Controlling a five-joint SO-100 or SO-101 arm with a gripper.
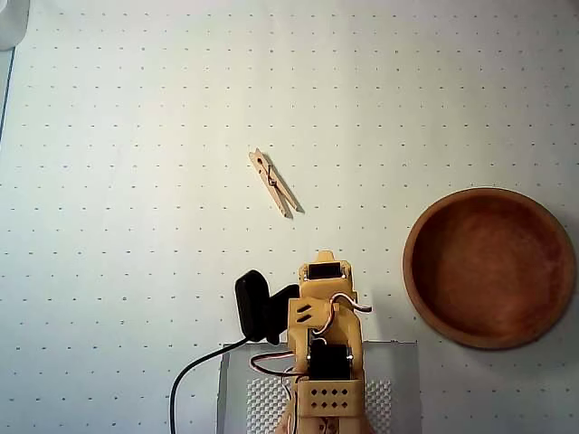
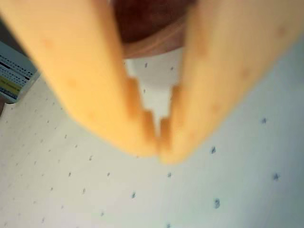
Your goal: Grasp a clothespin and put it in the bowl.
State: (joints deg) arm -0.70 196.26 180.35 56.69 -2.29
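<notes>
The pale wooden clothespin (image 1: 273, 183) lies flat on the dotted white table, slanted, above and a little left of the folded yellow arm (image 1: 326, 307) in the overhead view. The reddish-brown round bowl (image 1: 489, 268) sits at the right edge, with nothing in it. In the wrist view my gripper (image 2: 159, 142) fills the frame: its two yellow fingers (image 2: 80, 80) meet at the tips and hold nothing. A strip of the bowl (image 2: 147, 23) shows between them at the top. The clothespin is out of the wrist view.
A black camera (image 1: 258, 303) and its cable hang off the arm's left side. The arm's grey base plate (image 1: 389, 380) sits at the bottom edge. A white object (image 1: 11, 23) is at the top left corner. A printed box (image 2: 14, 76) shows at the wrist view's left edge.
</notes>
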